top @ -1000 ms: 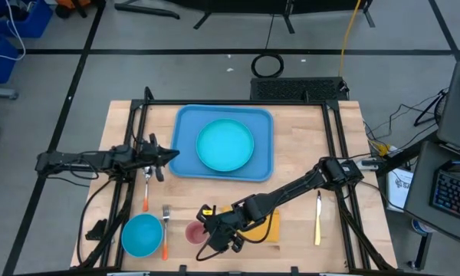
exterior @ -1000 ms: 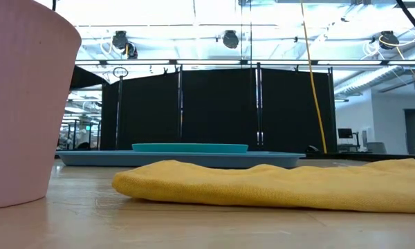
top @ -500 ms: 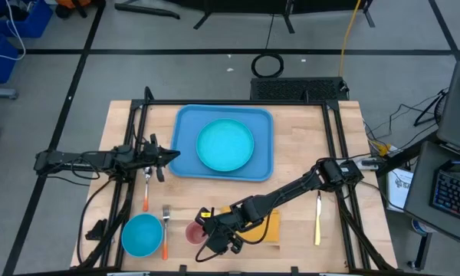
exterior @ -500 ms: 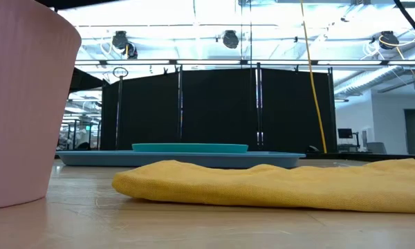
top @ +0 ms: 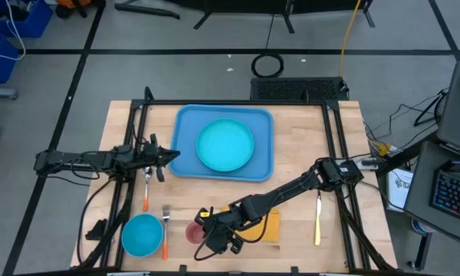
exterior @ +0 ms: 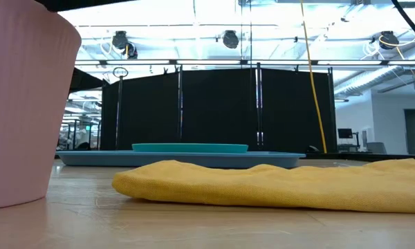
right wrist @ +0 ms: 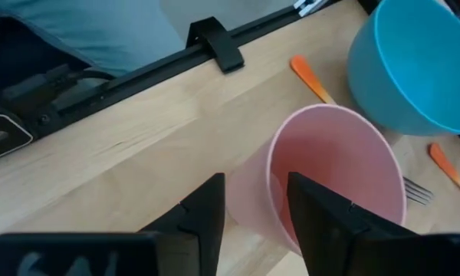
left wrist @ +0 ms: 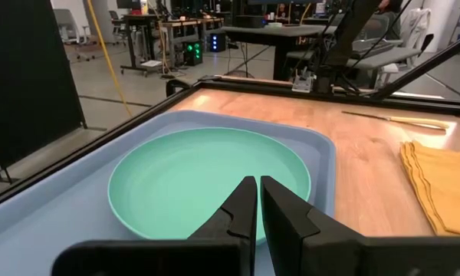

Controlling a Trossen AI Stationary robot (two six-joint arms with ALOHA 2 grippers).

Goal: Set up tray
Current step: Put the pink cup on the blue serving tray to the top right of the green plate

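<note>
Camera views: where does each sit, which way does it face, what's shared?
High: overhead, straight down; both arms, tray.
Low: table height, level across; pink cup, napkin; part of right arm.
Left wrist: behind left hand, facing plate.
Right wrist: above right hand, straddling the cup's rim.
Shared: cup in low, right wrist.

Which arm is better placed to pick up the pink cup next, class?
The right. Its pincer already straddles the cup rim, one finger inside, one outside. The left pincer is shut, away at the tray edge.
</note>
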